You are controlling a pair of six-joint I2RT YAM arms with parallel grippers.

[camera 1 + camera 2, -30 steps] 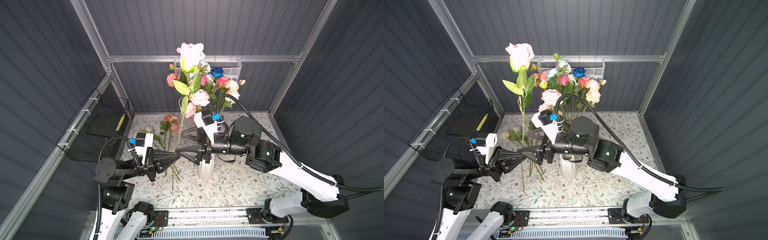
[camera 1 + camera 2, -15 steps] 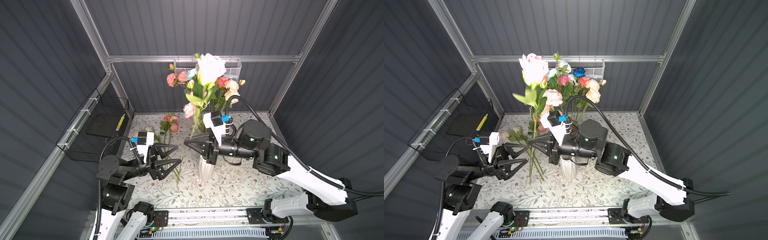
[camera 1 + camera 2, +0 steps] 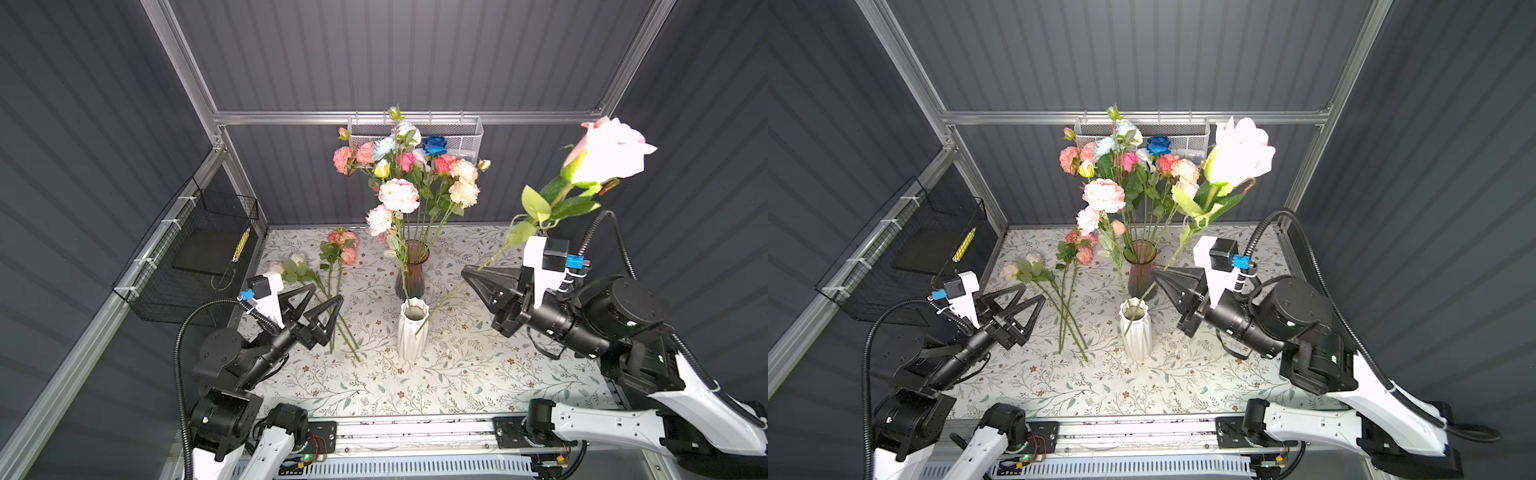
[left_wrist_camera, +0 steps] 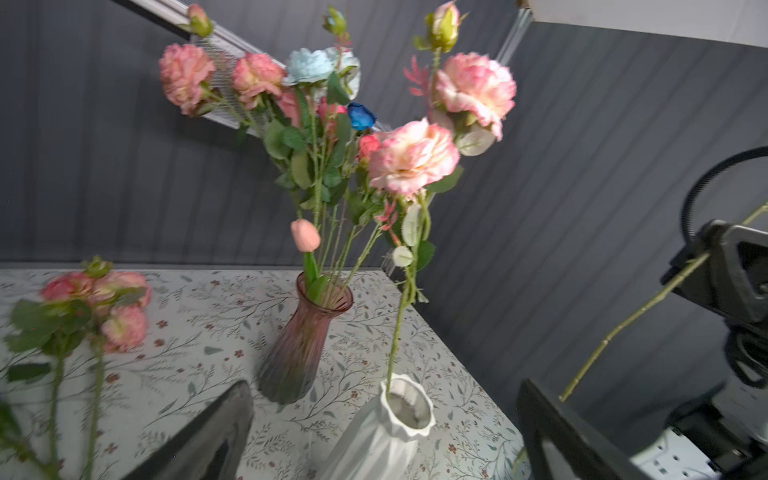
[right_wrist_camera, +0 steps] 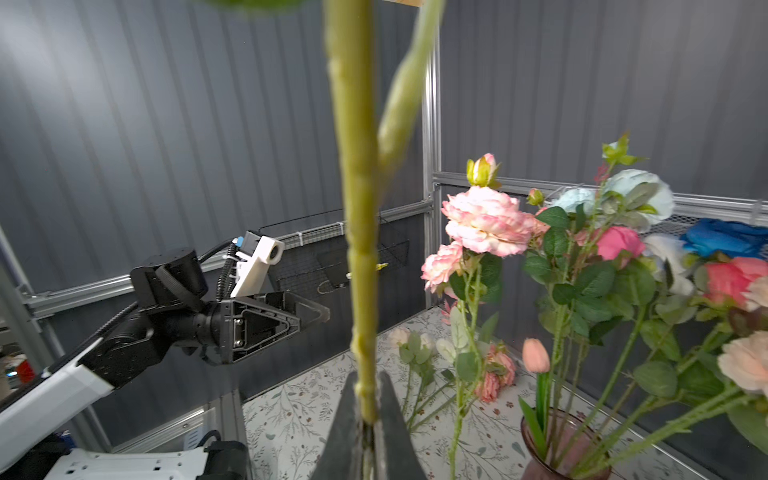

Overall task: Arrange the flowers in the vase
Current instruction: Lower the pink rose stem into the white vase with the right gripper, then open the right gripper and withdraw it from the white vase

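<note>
writing first: the yellow strip (image 3: 241,245) in the black wire basket (image 3: 145,291) on the left wall is too small for you to read. your right gripper (image 3: 467,272) is clamped on the stem of a pale pink rose (image 3: 611,151); the right wrist view shows both fingers (image 5: 390,424) pressed against the green stem. the rose's long axis runs on a slant: the bloom is high and toward the right wall, and the cut end is low and toward the middle. that end is near the white vase (image 3: 411,336) but clear of its mouth in the left wrist view. your left gripper (image 3: 326,293) is spread wide and empty, near the loose stems (image 3: 332,299) lying on the flowered table (image 3: 478,386) with their blooms toward the back wall. the white vase holds one upright stem of pink peonies (image 4: 411,160). just behind it, the tinted glass vase (image 3: 413,270) carries the bouquet (image 3: 415,166).
</note>
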